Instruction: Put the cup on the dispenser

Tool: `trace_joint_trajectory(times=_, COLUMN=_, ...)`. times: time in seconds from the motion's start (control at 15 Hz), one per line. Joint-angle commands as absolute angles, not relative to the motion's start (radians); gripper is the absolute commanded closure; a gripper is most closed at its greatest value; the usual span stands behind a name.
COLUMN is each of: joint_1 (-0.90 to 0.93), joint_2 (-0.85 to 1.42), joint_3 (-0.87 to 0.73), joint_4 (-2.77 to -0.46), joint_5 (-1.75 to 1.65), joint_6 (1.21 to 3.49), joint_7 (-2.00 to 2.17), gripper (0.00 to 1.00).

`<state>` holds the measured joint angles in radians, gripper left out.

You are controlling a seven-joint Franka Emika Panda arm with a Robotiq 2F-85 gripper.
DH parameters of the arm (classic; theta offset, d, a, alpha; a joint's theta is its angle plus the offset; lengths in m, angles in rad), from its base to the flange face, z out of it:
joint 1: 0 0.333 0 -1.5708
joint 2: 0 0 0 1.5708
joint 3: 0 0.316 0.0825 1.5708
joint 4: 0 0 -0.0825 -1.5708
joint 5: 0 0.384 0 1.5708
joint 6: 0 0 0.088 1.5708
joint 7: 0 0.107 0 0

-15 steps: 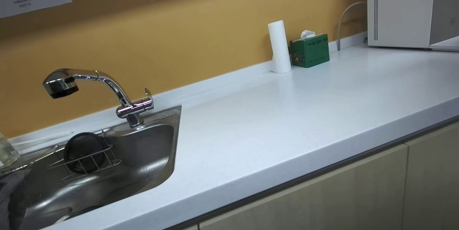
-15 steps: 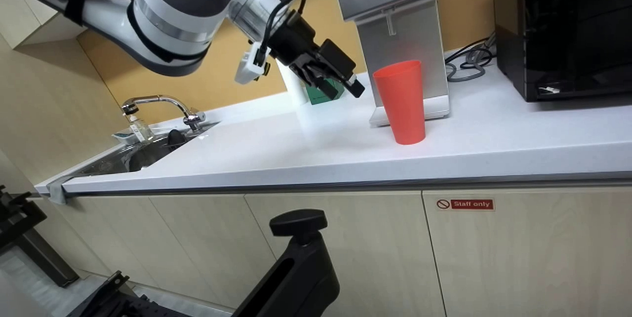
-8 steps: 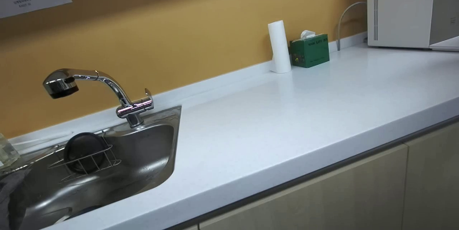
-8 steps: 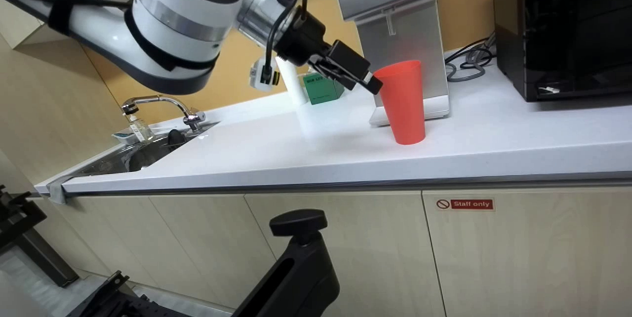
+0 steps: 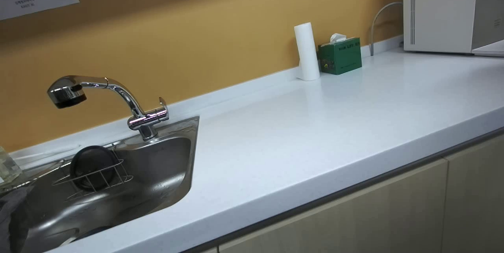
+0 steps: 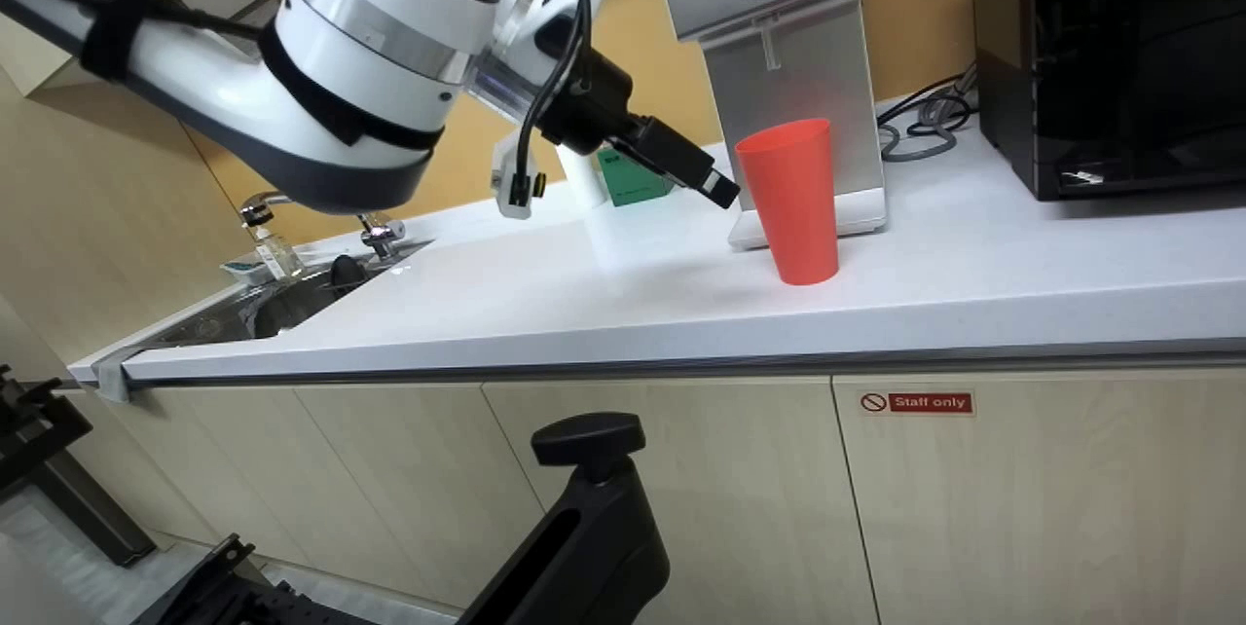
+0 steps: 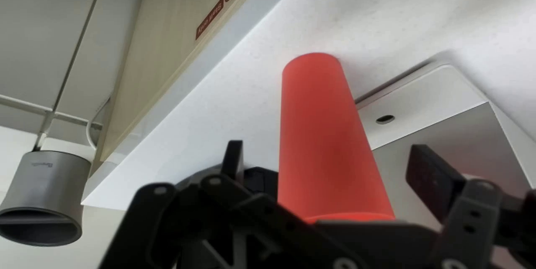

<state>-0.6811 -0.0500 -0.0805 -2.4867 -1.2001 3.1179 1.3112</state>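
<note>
The red cup [image 6: 793, 202] stands upright on the counter in an exterior view, in front of the silver dispenser [image 6: 793, 90] with its low base tray [image 6: 861, 213]. My gripper [image 6: 720, 189] is just left of the cup's upper part, slanting down to the right, apart from it in that view. In the wrist view my gripper [image 7: 335, 170] is open, and the cup [image 7: 324, 135] appears between its two fingers with space on both sides. The cup's rim is partly hidden by the gripper there. The dispenser's base [image 7: 423, 101] lies beside the cup.
A black appliance [image 6: 1119, 70] and coiled cables [image 6: 934, 128] are right of the dispenser. A green tissue box [image 5: 340, 56] and a paper roll [image 5: 307, 52] stand by the wall. The sink [image 5: 157, 166] is farther left. The counter's front edge [image 6: 681, 338] is near the cup.
My gripper has moved right and slightly down toward the cup, and the wrist has turned so the fingers overlap in the exterior view. The cup has not moved.
</note>
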Motion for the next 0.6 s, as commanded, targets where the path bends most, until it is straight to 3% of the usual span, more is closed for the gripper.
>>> trace_joint_trajectory(times=0.0, joint_1=-0.681, joint_2=-0.042, joint_3=-0.077, joint_4=-2.486, joint_5=-1.203, joint_6=3.119, joint_7=1.32, gripper=0.0)
trace_joint_trajectory(times=0.53, joint_1=-0.691, joint_2=-0.018, joint_3=-0.071, joint_4=-2.385, joint_5=-1.408, joint_6=3.1, joint_7=1.429, gripper=0.0)
